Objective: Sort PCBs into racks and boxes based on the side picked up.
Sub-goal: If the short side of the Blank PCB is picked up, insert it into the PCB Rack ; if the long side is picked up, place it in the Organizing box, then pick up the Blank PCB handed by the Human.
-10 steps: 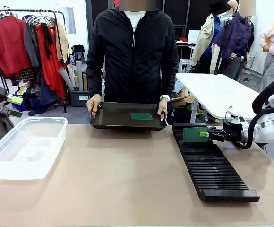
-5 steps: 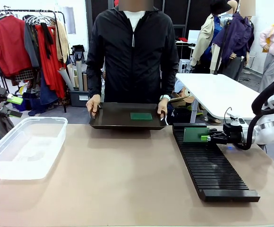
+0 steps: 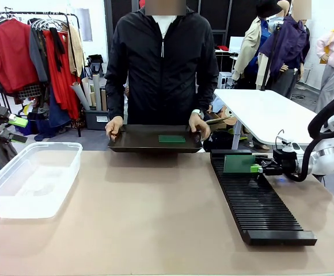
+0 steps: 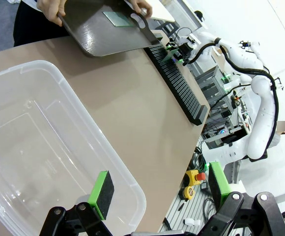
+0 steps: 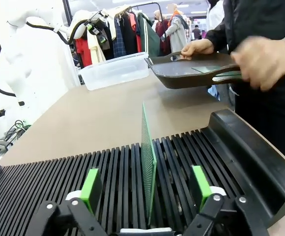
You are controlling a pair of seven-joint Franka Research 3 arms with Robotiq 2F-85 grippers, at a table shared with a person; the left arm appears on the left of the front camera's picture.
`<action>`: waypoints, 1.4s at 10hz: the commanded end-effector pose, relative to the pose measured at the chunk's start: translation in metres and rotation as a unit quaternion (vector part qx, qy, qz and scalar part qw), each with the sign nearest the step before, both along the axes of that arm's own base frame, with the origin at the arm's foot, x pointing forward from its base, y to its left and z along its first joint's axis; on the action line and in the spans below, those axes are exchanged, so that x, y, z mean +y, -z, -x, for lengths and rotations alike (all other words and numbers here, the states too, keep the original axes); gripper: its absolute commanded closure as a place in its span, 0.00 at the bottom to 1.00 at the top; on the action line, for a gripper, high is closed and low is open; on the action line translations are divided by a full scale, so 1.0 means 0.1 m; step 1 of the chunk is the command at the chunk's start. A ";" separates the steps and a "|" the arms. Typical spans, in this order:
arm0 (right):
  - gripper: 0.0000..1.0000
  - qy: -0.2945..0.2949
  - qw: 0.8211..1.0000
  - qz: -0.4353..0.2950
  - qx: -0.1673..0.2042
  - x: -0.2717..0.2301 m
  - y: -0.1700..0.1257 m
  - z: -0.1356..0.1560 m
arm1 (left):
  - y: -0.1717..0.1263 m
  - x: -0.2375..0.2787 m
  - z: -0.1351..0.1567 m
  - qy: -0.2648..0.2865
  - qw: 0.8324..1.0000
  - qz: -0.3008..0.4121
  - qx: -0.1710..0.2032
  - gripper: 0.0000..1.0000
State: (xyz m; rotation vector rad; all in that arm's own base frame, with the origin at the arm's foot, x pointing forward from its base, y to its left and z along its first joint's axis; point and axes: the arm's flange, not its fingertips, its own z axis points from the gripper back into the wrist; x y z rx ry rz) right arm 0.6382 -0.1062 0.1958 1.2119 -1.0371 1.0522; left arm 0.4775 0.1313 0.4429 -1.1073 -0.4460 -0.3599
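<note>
R end effector open; PCB upright in rack slot.
PCB edge-on btwn pads, touching neither, centre-right of front frame. Next PCB flat on tray, up-left of R; L end effector, open near box, looks nearer.

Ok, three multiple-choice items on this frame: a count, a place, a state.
1. PCBs on the tray that the person holds: A none, B one, C three.
2. The PCB at the right gripper is: A flat on the tray, B upright in the rack, C hanging in the air.
3. The right gripper is: A open, B shut on the PCB, C shut on nothing.
Answers: B, one green PCB lies there; B, it stands in a slot; A, both pads stand off it.
</note>
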 end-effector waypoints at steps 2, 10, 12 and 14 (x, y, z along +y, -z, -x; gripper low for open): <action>0.00 0.000 1.000 0.011 0.000 -0.08 -0.15 0.14 | -0.02 -0.01 0.01 -0.002 1.000 -0.001 0.001 0.00; 0.00 0.010 1.000 0.006 -0.002 -0.14 -0.12 0.06 | -0.02 -0.01 0.01 -0.002 1.000 -0.001 0.001 0.00; 0.00 0.010 1.000 0.006 -0.002 -0.14 -0.12 0.06 | -0.02 -0.01 0.01 -0.002 1.000 -0.001 0.001 0.00; 0.00 0.010 1.000 0.006 -0.002 -0.14 -0.12 0.06 | -0.02 -0.01 0.01 -0.002 1.000 -0.001 0.001 0.00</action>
